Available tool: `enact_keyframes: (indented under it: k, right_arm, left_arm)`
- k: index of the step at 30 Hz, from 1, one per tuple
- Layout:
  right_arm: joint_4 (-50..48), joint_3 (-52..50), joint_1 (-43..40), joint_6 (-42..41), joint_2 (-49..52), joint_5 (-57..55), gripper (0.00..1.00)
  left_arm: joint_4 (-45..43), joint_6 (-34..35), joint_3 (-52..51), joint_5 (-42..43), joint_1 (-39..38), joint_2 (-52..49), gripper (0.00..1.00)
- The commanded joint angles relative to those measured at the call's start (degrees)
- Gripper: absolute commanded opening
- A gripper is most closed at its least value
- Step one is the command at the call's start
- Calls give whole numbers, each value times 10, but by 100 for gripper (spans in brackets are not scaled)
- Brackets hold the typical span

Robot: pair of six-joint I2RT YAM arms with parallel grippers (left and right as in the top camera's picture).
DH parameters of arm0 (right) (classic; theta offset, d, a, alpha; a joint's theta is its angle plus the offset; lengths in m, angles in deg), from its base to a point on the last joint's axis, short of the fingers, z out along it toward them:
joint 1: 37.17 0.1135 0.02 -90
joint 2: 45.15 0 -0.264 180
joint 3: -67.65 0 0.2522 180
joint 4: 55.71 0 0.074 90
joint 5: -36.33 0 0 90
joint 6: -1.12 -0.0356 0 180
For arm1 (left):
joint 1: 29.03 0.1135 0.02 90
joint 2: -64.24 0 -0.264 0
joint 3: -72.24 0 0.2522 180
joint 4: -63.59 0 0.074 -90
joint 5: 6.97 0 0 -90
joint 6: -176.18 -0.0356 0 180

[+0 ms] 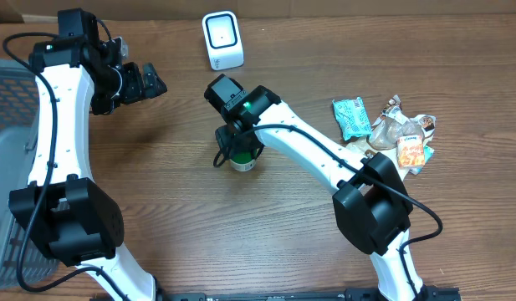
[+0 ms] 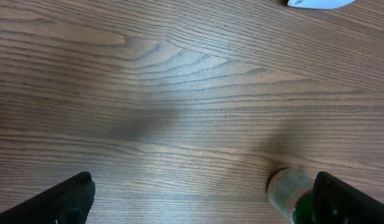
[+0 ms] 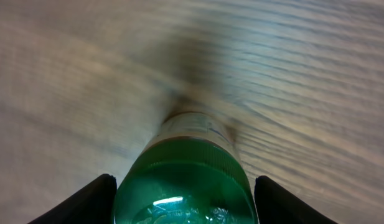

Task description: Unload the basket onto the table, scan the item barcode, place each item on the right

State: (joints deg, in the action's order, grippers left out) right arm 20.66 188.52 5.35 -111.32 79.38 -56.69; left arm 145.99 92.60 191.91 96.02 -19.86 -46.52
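Green bottle [image 3: 185, 177] mid-table, clamped in our right gripper [image 3: 184, 182] — left gripper [image 2: 203, 180] gapes empty; far-edge scanner [image 1: 222, 39] not yet reached.

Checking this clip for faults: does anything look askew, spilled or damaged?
Nothing spilled or damaged. The green bottle sits gripped in the right jaws, apart from the scanner; snack packets lie in a loose heap beside the right arm.

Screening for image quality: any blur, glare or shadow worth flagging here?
Overhead: sharp, even light, soft shadows on the table. Left wrist: crisp grain, a dim shadow band mid-frame. Right wrist: wood blurred, glare spot on the green bottle.
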Motion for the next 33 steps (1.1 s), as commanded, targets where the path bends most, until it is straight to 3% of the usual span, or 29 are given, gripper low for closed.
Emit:
enact_keyframes:
  k: [1, 5, 10, 11, 14, 17, 22, 28, 33]
  right_arm:
    - [-10, -2, -13, -165, 0, -9, 69]
    - [-12, -2, -24, -304, 0, 37, 69]
    - [-13, -2, -39, -367, 0, 83, 72]
    - [-13, -2, -42, -367, 0, 87, 75]
    - [-13, -2, -52, -343, 0, 71, 98]
    - [-17, 2, -64, -263, 0, 21, 100]
    - [7, 40, -83, -59, -2, -44, 100]
    - [67, 123, -92, 167, -3, -39, 100]
    - [95, 130, -80, 300, -3, 59, 100]
  left_arm:
    - [1, -6, 10, -6, 5, 1, 99]
    - [1, -6, 10, -6, 5, 1, 99]
    - [1, -6, 10, -6, 5, 1, 100]
    - [1, -6, 10, -6, 5, 1, 100]
    - [1, -6, 10, -6, 5, 1, 99]
    - [1, -6, 10, -6, 5, 1, 100]
    - [1, -6, 10, -6, 5, 1, 100]
    - [1, -6, 10, -6, 5, 1, 99]
    - [1, -6, 10, -6, 5, 1, 100]
